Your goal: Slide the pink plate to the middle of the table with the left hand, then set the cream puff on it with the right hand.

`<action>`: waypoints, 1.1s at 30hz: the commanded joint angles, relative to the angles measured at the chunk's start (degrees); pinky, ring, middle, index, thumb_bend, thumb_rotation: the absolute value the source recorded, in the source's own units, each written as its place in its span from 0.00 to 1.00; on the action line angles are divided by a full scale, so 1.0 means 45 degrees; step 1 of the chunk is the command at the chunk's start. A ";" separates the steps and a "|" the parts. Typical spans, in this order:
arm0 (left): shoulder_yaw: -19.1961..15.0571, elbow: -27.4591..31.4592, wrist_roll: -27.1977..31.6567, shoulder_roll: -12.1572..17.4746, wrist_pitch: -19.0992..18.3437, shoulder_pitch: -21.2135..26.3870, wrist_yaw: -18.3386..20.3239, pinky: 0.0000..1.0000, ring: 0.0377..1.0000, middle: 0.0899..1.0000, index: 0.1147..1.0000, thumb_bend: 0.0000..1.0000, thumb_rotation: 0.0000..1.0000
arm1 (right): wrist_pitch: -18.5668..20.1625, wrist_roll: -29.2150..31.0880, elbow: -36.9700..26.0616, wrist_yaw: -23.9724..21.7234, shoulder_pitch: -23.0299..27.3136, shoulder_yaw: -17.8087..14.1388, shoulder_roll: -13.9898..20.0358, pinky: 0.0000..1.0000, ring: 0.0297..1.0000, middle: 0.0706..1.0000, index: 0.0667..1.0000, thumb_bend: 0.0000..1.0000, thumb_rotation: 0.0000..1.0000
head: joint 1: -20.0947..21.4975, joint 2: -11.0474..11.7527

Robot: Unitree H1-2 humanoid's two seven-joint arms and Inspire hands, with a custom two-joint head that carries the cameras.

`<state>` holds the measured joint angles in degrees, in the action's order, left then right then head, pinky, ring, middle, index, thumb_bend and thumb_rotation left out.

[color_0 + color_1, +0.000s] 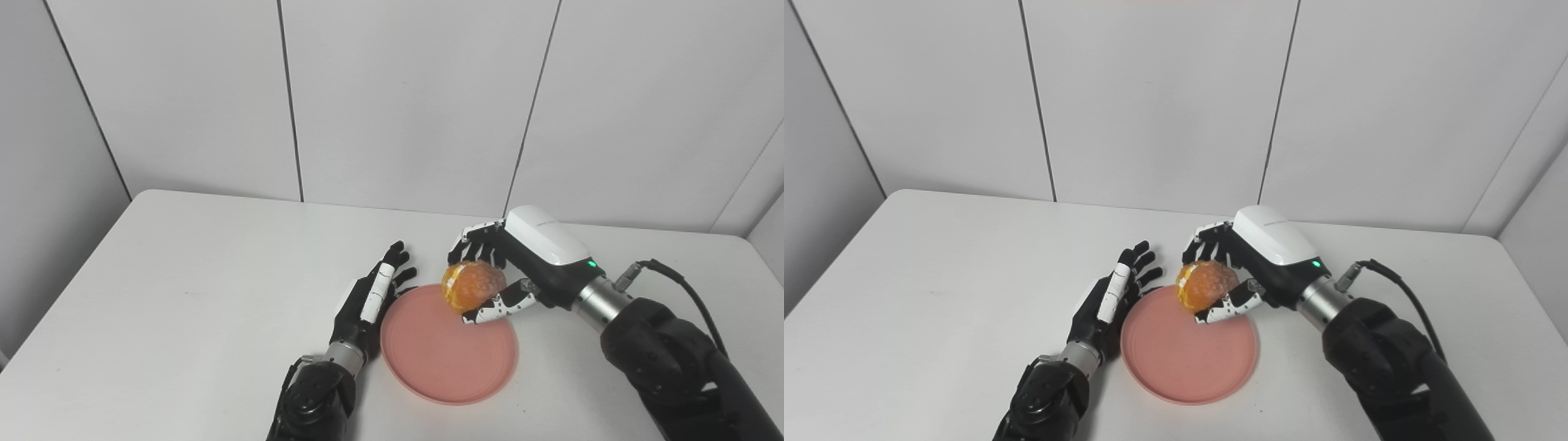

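Observation:
The pink plate [447, 352] lies flat on the white table [184, 294], near its middle and toward the front. My left hand [373, 294] rests open against the plate's left rim, fingers stretched away from me. My right hand [496, 269] is shut on the cream puff [471, 285], a golden-orange pastry with cream showing at its left side. It holds the puff above the plate's far edge, thumb on the near side and fingers curled round the far side. Whether the puff touches the plate I cannot tell.
White wall panels [404, 98] rise just behind the table's far edge. A black cable [686, 288] loops off my right wrist.

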<state>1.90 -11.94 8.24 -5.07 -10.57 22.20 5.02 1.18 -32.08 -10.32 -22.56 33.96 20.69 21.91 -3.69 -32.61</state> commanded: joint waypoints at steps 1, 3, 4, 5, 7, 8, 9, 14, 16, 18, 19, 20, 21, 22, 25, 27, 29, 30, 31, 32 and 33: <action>0.0050 0.0046 -0.0113 -0.0193 -0.0021 0.0137 -0.0130 0.78 0.89 0.94 0.91 1.00 0.88 | -0.0362 -0.0056 -0.0239 -0.0085 0.0494 -0.0097 0.0033 0.36 0.41 0.44 0.46 0.52 0.00 | -0.0078 -0.0034; 0.0040 0.0099 -0.0093 -0.0205 -0.0069 0.0108 -0.0143 0.78 0.89 0.93 0.91 0.99 0.88 | -0.0296 -0.0132 -0.0232 -0.0229 0.0575 -0.0049 -0.0053 0.36 0.41 0.43 0.46 0.53 0.00 | -0.0051 -0.0076; 0.0056 0.0081 -0.0108 -0.0187 -0.0077 0.0113 -0.0136 0.78 0.89 0.93 0.91 0.99 0.88 | -0.0281 -0.0178 -0.0182 -0.0281 0.0630 -0.0022 -0.0113 0.36 0.41 0.43 0.46 0.53 0.00 | -0.0051 -0.0076; 0.0069 0.0065 -0.0118 -0.0172 -0.0081 0.0119 -0.0132 0.78 0.89 0.93 0.92 0.99 0.89 | -0.0274 -0.0212 -0.0146 -0.0322 0.0665 -0.0009 -0.0158 0.36 0.40 0.43 0.47 0.52 0.00 | -0.0051 -0.0076; 0.0080 0.0107 -0.0117 -0.0117 -0.0112 0.0115 -0.0105 0.79 0.90 0.94 0.92 0.99 0.89 | -0.0249 -0.0250 -0.0008 -0.0398 0.0754 0.0034 -0.0284 0.36 0.40 0.42 0.47 0.52 0.00 | 0.0113 -0.0183; 0.0085 0.0145 -0.0118 -0.0088 -0.0126 0.0108 -0.0089 0.79 0.90 0.93 0.91 1.00 0.89 | -0.0250 -0.0207 0.0124 -0.0464 0.0799 0.0073 -0.0358 0.36 0.40 0.42 0.47 0.52 0.00 | 0.0138 -0.0193; 0.0085 0.0187 -0.0109 -0.0058 -0.0131 0.0097 -0.0066 0.79 0.90 0.94 0.91 1.00 0.89 | -0.0247 -0.0187 0.0259 -0.0530 0.0837 0.0129 -0.0439 0.35 0.40 0.42 0.47 0.52 0.00 | 0.0182 -0.0206; 0.0021 0.0244 0.0017 0.0013 -0.0073 0.0060 0.0023 0.79 0.92 0.94 0.91 0.98 0.89 | -0.0025 -0.0385 0.0856 -0.1125 0.1002 0.0594 -0.0706 0.35 0.40 0.43 0.46 0.52 0.00 | 0.0305 -0.0260; -0.0011 0.0256 0.0058 0.0045 -0.0081 0.0058 0.0053 0.79 0.92 0.93 0.90 0.99 0.88 | 0.0021 -0.0601 0.1037 -0.1382 0.1062 0.0827 -0.0759 0.36 0.41 0.44 0.46 0.52 0.00 | 0.0413 -0.0289; -0.0062 0.0347 0.0122 0.0054 -0.0197 0.0040 0.0055 0.80 0.92 0.93 0.90 0.99 0.87 | -0.0091 -0.0775 0.1292 -0.1535 0.1077 0.1023 -0.0819 0.37 0.42 0.44 0.45 0.52 0.00 | 0.0500 -0.0314; -0.0097 0.0399 0.0147 0.0053 -0.0277 0.0030 0.0028 0.80 0.92 0.92 0.89 1.00 0.87 | -0.0129 -0.0875 0.1418 -0.1641 0.1094 0.1152 -0.0842 0.37 0.42 0.45 0.45 0.52 0.00 | 0.0626 -0.0340; -0.0123 0.0434 0.0160 0.0051 -0.0333 0.0023 0.0009 0.79 0.91 0.91 0.88 1.00 0.86 | -0.0151 -0.0946 0.1500 -0.1716 0.1107 0.1238 -0.0858 0.38 0.43 0.45 0.45 0.52 0.00 | 0.0626 -0.0340; -0.0147 0.0462 0.0163 0.0048 -0.0354 0.0006 -0.0004 0.79 0.91 0.90 0.88 1.00 0.86 | -0.0176 -0.1084 0.1631 -0.1825 0.1125 0.1376 -0.0864 0.38 0.43 0.45 0.44 0.52 0.00 | 0.0735 -0.0352; -0.0167 0.0483 0.0161 0.0042 -0.0372 -0.0007 -0.0007 0.79 0.90 0.90 0.87 1.00 0.86 | -0.0195 -0.1184 0.1721 -0.1900 0.1136 0.1466 -0.0870 0.37 0.42 0.45 0.45 0.53 0.00 | 0.0735 -0.0352; -0.0217 0.0577 0.0194 0.0061 -0.0476 -0.0047 0.0032 0.79 0.90 0.89 0.87 0.99 0.86 | -0.0427 -0.1409 0.2081 -0.1923 0.1193 0.1704 -0.0907 0.37 0.42 0.46 0.44 0.52 0.00 | 0.1038 -0.0430; -0.0229 0.0633 0.0215 0.0107 -0.0545 -0.0062 0.0084 0.80 0.90 0.90 0.87 1.00 0.86 | -0.0586 -0.1502 0.2303 -0.1947 0.1266 0.1849 -0.0905 0.36 0.42 0.46 0.44 0.53 0.00 | 0.1149 -0.0454; -0.0229 0.0657 0.0228 0.0160 -0.0563 -0.0069 0.0135 0.80 0.91 0.91 0.87 1.00 0.87 | -0.0673 -0.1574 0.2443 -0.1984 0.1340 0.1935 -0.0888 0.37 0.43 0.46 0.44 0.53 0.00 | 0.1267 -0.0465; -0.0235 0.0670 0.0236 0.0175 -0.0581 -0.0071 0.0135 0.80 0.91 0.91 0.87 1.00 0.87 | -0.0744 -0.1595 0.2563 -0.1990 0.1394 0.1963 -0.0877 0.37 0.43 0.46 0.44 0.52 0.00 | 0.1339 -0.0477; -0.0239 0.0679 0.0241 0.0183 -0.0594 -0.0073 0.0131 0.81 0.91 0.91 0.86 1.00 0.87 | -0.0798 -0.1608 0.2645 -0.1990 0.1428 0.1975 -0.0871 0.38 0.44 0.47 0.43 0.52 0.00 | 0.1339 -0.0477; -0.0243 0.0687 0.0249 0.0190 -0.0619 -0.0073 0.0129 0.82 0.91 0.91 0.86 1.00 0.87 | -0.0821 -0.1612 0.2711 -0.2018 0.1465 0.1983 -0.0866 0.39 0.45 0.47 0.43 0.52 0.00 | 0.1354 -0.0481; -0.0240 0.0719 0.0240 0.0190 -0.0661 -0.0081 0.0110 0.83 0.92 0.91 0.86 1.00 0.87 | -0.0845 -0.1611 0.2780 -0.2028 0.1497 0.1985 -0.0862 0.40 0.46 0.48 0.43 0.52 0.00 | 0.1354 -0.0481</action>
<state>0.96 -9.90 9.06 -4.24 -12.77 21.69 5.36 -0.45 -39.43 3.00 -32.12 37.35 30.13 17.85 2.46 -34.80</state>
